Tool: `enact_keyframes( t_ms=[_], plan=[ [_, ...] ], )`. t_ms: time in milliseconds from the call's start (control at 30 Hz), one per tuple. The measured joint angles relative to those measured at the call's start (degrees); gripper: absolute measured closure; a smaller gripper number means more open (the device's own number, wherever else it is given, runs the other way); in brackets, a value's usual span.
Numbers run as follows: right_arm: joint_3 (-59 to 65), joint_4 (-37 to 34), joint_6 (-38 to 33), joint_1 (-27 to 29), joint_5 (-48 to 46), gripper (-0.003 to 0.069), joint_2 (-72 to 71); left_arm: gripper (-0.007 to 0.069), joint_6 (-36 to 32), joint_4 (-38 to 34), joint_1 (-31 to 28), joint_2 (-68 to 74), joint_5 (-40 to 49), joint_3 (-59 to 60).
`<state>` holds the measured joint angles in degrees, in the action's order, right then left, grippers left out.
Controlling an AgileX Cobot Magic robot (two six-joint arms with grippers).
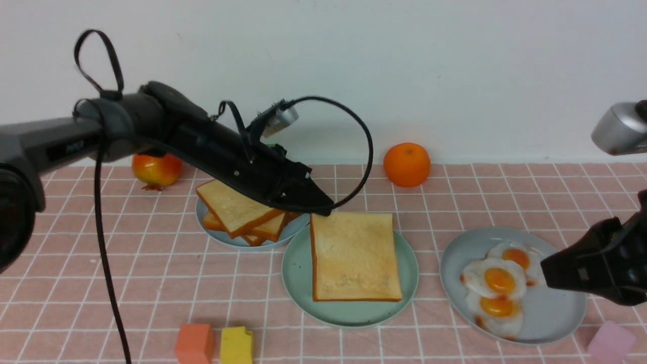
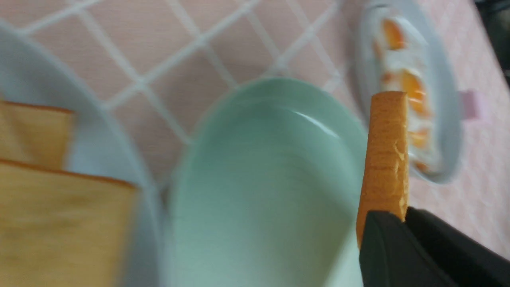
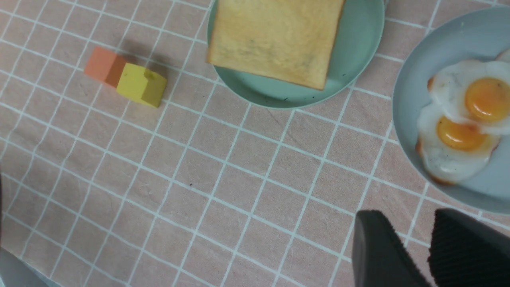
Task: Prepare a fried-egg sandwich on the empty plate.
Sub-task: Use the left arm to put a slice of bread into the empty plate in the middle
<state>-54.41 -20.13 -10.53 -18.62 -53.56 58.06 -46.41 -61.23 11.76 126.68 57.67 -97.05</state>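
Placing first toast slice (image 1: 356, 258), judged. Left gripper (image 2: 384, 223) clamped on it above green plate (image 1: 349, 314); right gripper (image 3: 412, 239) apart, plate's right. Next: lower, release.

No readable text, labels, brands, numbers or signs in any of the three views.
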Motion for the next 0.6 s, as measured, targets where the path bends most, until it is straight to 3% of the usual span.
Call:
enact_keyframes(
  t_ms=[300, 433, 600],
  plan=[
    [0.0, 0.0, 0.0, 0.0, 0.1, 0.0419, 0.0, 0.057, -1.2, 0.5, 0.0, 1.4, -2.7, 0.0],
    [0.0, 1.6, 4.6, 0.0, 1.8, 0.0417, 0.0, 0.054, -0.9, 2.2, 0.0, 1.4, -2.7, 0.0],
    [0.0, 10.5, 18.6, 0.0, 4.3, 0.0368, 2.5, 0.0347, -0.5, 2.7, 0.0, 1.4, -2.8, -0.3]
  ],
)
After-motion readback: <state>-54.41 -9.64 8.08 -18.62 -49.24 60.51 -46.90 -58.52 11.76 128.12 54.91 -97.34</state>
